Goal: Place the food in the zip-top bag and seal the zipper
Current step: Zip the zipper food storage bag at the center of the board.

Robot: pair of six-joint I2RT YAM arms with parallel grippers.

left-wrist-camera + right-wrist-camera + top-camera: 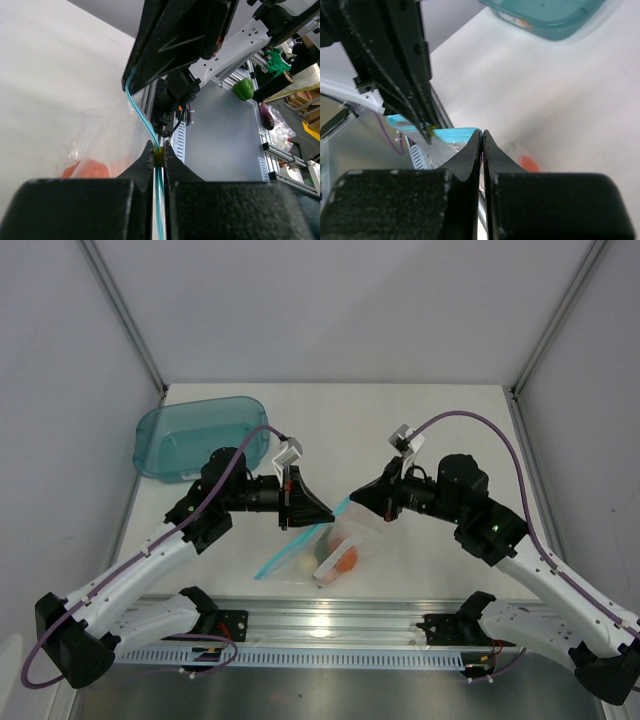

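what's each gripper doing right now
left gripper: closed on the zipper
right gripper: closed on the zipper too

Your zip-top bag (318, 548) lies front and centre between the arms, with the round fruit (345, 560) right of the egg-like lump (303, 562) inside it. The left gripper (327, 514) and right gripper (353, 503) pinch the zipper (142, 120) at its far edge. The tub (200, 435) stands back-left.

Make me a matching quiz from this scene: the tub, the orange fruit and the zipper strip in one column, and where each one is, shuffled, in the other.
1. tub
2. orange fruit
3. zipper strip

A. inside the clear bag
B. pinched between the left fingers and the right fingers
C. far left corner of the table

Pairs: 1-C, 2-A, 3-B
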